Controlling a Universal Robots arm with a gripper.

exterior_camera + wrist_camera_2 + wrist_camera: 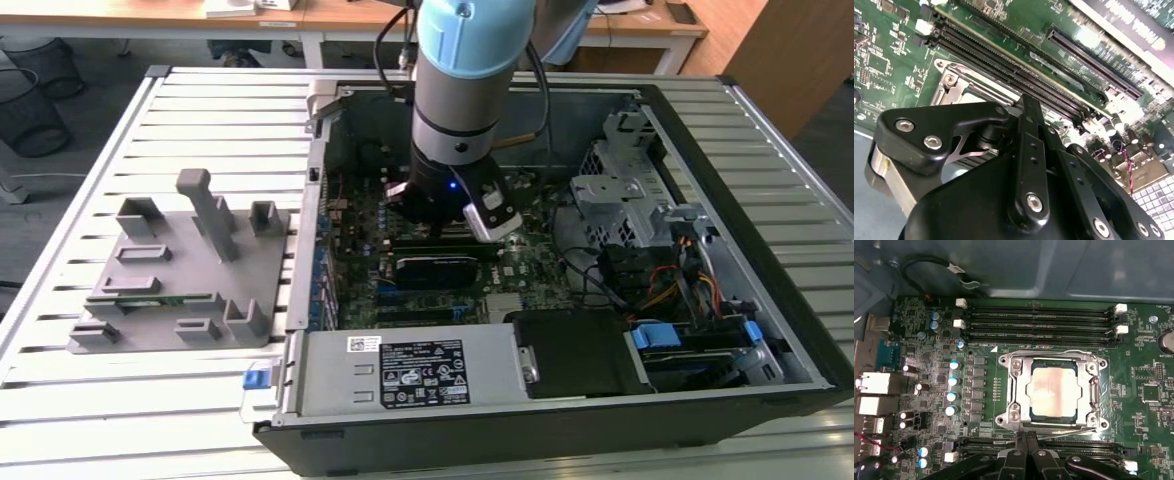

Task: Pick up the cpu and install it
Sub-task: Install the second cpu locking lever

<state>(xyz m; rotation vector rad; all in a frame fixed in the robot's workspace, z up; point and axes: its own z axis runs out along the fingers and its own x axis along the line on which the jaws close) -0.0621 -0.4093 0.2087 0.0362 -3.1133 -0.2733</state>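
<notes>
CPU [1055,391], silvery and square, lies flat inside the metal frame of the motherboard socket [1013,390], just beyond the pincer [1026,436]. Both black fingers [1020,450] press together, closed on nothing, their tips by the socket's near edge, in front of the memory slots [1039,320].

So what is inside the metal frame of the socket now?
The cpu lies inside the socket frame, silvery top facing up, in the first wrist view. What is under the chip is covered. The gripper is at the frame's edge.
</notes>
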